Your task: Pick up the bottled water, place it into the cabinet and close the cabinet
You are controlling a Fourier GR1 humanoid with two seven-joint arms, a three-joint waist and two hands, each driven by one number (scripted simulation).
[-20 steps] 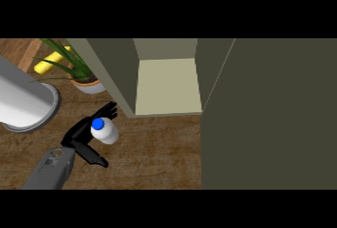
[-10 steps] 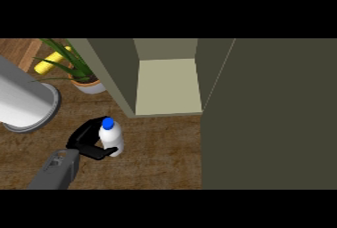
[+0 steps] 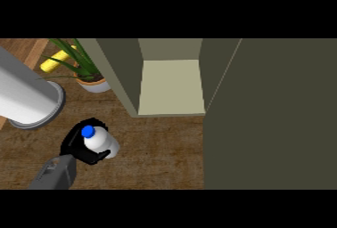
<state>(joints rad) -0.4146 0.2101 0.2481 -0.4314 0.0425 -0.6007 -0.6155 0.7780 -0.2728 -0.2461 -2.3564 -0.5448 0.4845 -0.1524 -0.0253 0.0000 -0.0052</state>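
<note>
The bottled water [image 3: 102, 141], white with a blue cap [image 3: 88, 131], is held above the wooden floor [image 3: 164, 151] at the lower left. My left hand [image 3: 74, 149] is curled round it from the left and below, its grey forearm [image 3: 52, 176] coming in from the lower edge. The cabinet [image 3: 125, 75] is open just beyond and to the right, showing a pale bare shelf [image 3: 171, 87]. Its dark door [image 3: 270, 116] is swung open and fills the right side of the view. My right hand does not show.
A large white cylinder on a grey round base [image 3: 26, 95] lies at the left. A potted plant [image 3: 92, 80] stands beside the cabinet's left wall, with a yellow object [image 3: 56, 60] behind it.
The left hand's fingers, spread beside the bottle before, have curled round it. Bottle and hand have shifted slightly toward the lower left.
</note>
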